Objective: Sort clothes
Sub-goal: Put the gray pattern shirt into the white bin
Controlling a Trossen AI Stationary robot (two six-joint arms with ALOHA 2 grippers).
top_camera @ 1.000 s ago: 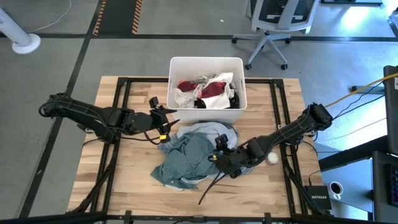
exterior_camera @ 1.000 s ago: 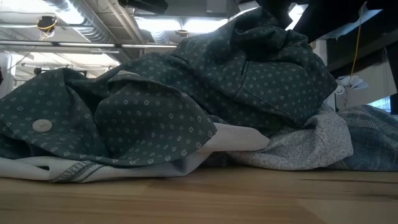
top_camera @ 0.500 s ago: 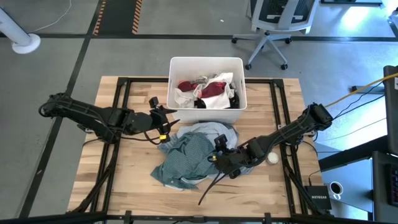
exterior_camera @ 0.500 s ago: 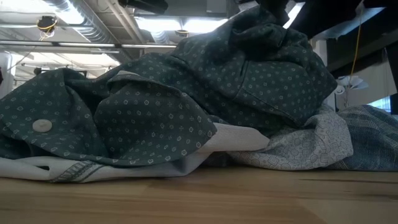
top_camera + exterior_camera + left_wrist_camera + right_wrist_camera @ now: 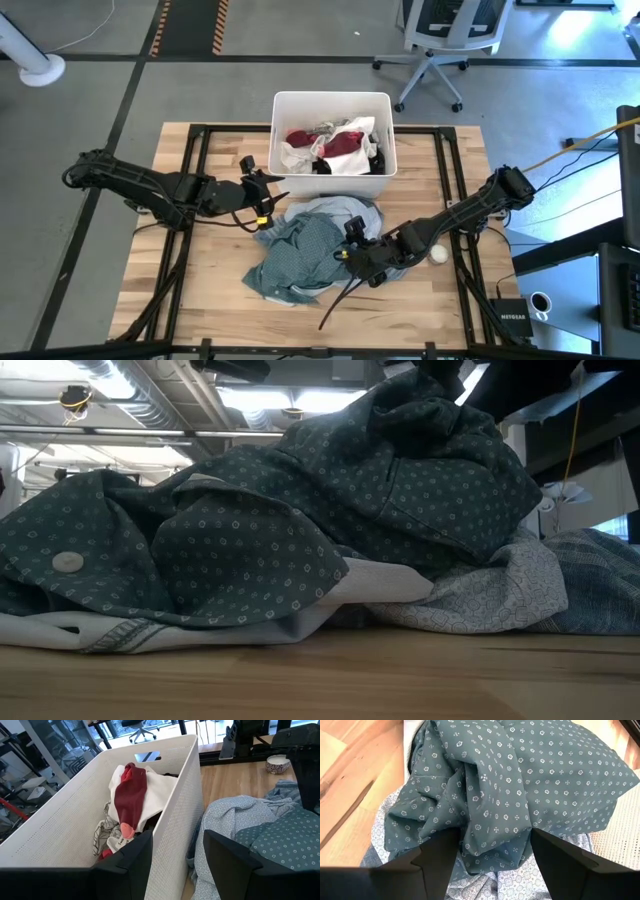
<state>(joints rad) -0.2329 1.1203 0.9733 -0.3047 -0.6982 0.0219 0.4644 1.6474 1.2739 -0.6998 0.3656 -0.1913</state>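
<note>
**A:** What does the high view give you?

**B:** A heap of clothes [image 5: 305, 250] lies on the wooden table [image 5: 200, 290], just in front of the white tub [image 5: 332, 103]: a teal dotted shirt [image 5: 300, 262] crumpled on top, a paler blue patterned piece [image 5: 335, 208] beneath it, toward the tub. More garments sit inside the tub, a red one [image 5: 340, 142] among white and black pieces. The left gripper [image 5: 268, 200] is at the heap's edge beside the tub's corner; the right gripper [image 5: 347, 252] is at the heap's other side. A small patterned bowl stands near the right arm.

**A:** And from table height?

**B:** The teal shirt [image 5: 300, 510] fills the picture, bunched high, with small pale dots and a white button [image 5: 67, 562]. A grey-white patterned cloth [image 5: 480, 600] spills out beneath it.

**A:** The left wrist?

**B:** Its fingers [image 5: 131, 857] stand spread, clasping nothing, over the tub's wall [image 5: 185, 785]. Inside, the red garment [image 5: 129, 800] drapes over white fabric [image 5: 157, 785].

**A:** The right wrist?

**B:** Its fingers [image 5: 437, 857] are set apart, with a bunched fold of the teal shirt [image 5: 520, 785] sitting between them; whether they pinch it, I cannot tell.
</note>
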